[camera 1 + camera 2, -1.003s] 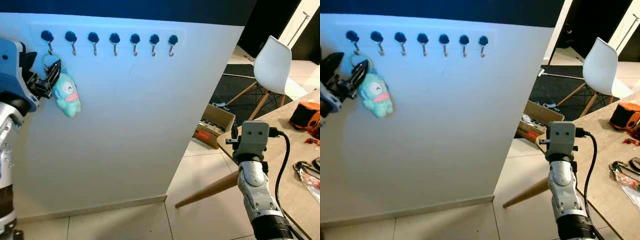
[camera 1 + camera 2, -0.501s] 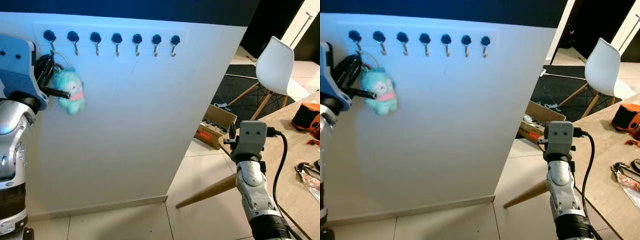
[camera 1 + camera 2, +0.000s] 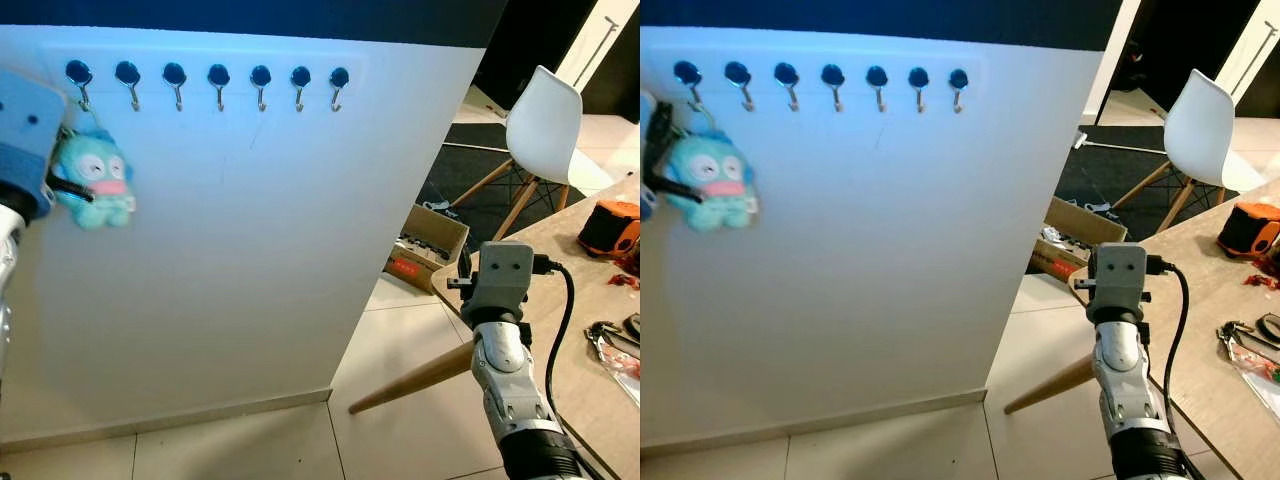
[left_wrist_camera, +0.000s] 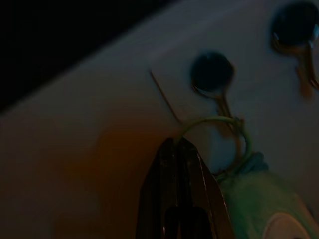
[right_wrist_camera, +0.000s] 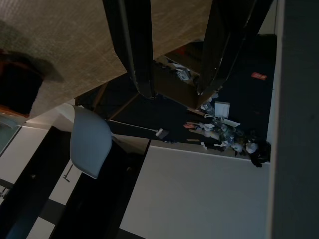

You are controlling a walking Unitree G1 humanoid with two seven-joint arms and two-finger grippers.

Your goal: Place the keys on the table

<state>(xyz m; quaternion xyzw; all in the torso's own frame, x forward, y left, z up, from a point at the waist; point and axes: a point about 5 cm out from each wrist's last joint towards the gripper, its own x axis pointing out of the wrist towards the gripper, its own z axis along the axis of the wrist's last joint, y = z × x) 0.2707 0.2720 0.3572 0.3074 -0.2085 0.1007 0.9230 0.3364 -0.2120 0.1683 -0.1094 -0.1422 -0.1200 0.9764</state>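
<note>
Nearest me, my right claw (image 5: 174, 94) hangs idle with its fingers spread apart, above the edge of the desk (image 3: 560, 330) beside my right arm. Across at the white wall, my left claw (image 4: 180, 149) has its fingers closed on the keys' ring (image 4: 219, 134), which loops over the leftmost hook (image 3: 78, 76) of the row. The teal plush keychain (image 3: 92, 180) dangles below, against the claw. I can read no writing anywhere. Farther off stand a white chair (image 3: 545, 125) and a cardboard box (image 3: 425, 245).

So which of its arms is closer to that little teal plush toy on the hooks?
Left. The left gripper is right beside the plush toy; the right gripper is over by the table.
</note>
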